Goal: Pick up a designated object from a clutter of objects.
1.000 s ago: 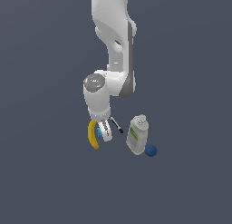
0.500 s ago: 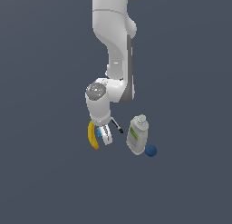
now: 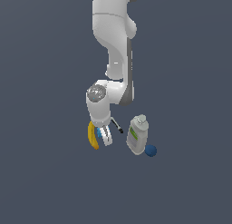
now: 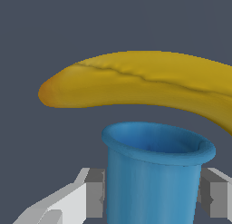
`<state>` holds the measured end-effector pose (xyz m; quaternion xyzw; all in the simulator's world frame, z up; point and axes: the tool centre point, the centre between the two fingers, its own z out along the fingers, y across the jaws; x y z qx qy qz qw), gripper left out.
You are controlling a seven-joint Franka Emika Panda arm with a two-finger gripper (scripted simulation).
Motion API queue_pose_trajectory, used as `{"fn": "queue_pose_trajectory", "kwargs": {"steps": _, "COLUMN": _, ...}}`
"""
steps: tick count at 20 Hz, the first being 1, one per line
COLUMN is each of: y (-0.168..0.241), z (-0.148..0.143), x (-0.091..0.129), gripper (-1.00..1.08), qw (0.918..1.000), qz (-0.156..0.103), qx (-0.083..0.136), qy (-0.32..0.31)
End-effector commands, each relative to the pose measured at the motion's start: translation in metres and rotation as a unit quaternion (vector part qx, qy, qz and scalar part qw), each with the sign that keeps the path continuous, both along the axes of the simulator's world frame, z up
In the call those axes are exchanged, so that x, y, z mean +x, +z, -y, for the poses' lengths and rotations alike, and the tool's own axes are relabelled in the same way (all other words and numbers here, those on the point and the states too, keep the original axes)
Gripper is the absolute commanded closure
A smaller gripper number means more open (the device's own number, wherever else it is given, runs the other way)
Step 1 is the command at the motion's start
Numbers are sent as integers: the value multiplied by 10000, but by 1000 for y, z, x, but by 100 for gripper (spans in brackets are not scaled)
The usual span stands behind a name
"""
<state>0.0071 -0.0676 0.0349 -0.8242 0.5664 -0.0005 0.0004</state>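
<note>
The light-blue cup shows in the wrist view as a round, rimmed piece between my two fingers, whose pads sit against its sides. In the exterior view it is a small blue patch beside the yellow banana. My gripper is down at the floor, right beside the banana, shut on the cup. The banana lies just beyond the cup in the wrist view. The white bottle with green label, the dark blue ball and the thin black marker lie toward the exterior view's right.
The floor is a plain dark grey surface. The arm's white links rise above the clutter. The marker lies between my gripper and the bottle.
The arm's wrist has come down slightly toward the cup and banana. The clutter has not moved.
</note>
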Motion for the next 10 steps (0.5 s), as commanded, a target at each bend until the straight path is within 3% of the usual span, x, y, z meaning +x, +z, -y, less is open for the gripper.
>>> {"fn": "queue_pose_trajectory", "kwargs": {"steps": 1, "y": -1, "z": 0, "x": 0, "gripper": 108, "qw": 10000, "qz": -7, "qx": -1, "qy": -2}}
{"fn": "queue_pose_trajectory", "kwargs": {"steps": 10, "y": 6, "z": 3, "x": -2, "gripper": 108, "qw": 10000, "qz": 0, "qx": 0, "qy": 0}}
